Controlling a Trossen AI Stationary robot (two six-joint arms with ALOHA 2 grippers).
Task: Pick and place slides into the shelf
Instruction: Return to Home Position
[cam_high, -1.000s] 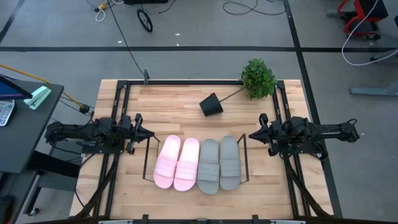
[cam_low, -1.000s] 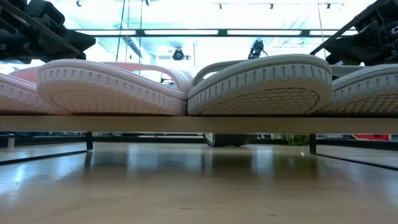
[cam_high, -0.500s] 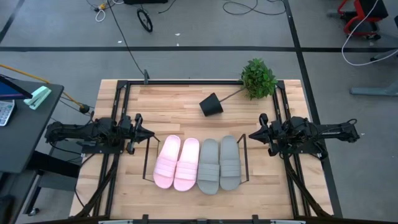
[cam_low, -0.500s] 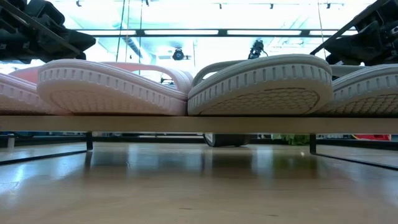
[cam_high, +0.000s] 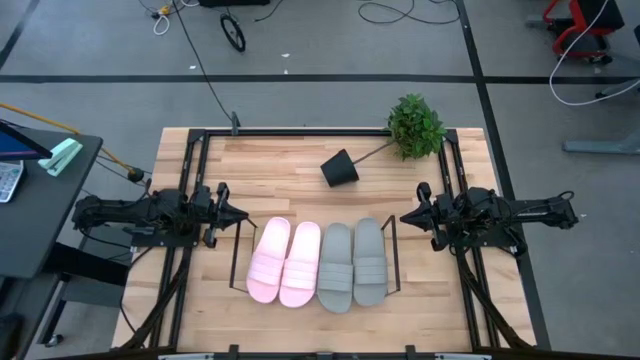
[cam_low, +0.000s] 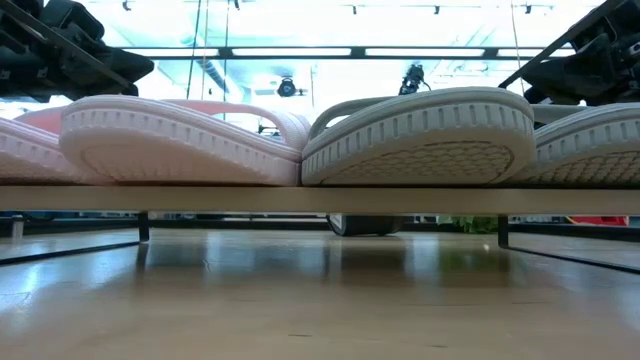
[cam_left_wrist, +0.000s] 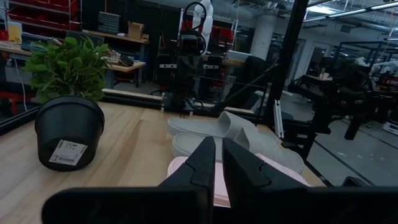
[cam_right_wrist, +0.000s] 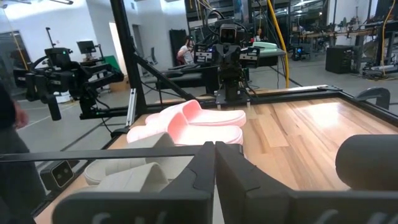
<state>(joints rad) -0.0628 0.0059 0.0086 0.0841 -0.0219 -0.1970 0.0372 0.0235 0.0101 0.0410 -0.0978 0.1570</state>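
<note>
Holding four slides (cam_high: 300, 262), shelf (cam_high: 394, 250) sits between left gripper (cam_high: 243, 216) and right gripper (cam_high: 404, 216), both closed.

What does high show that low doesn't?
High only: the full row, two pink slides and two grey slides, inside the shelf; the pot lying on its side; left tool and right tool parked either side. Low only: sole treads, and the slides raised off the table. Both: pink next to grey, arms clear of them.
</note>
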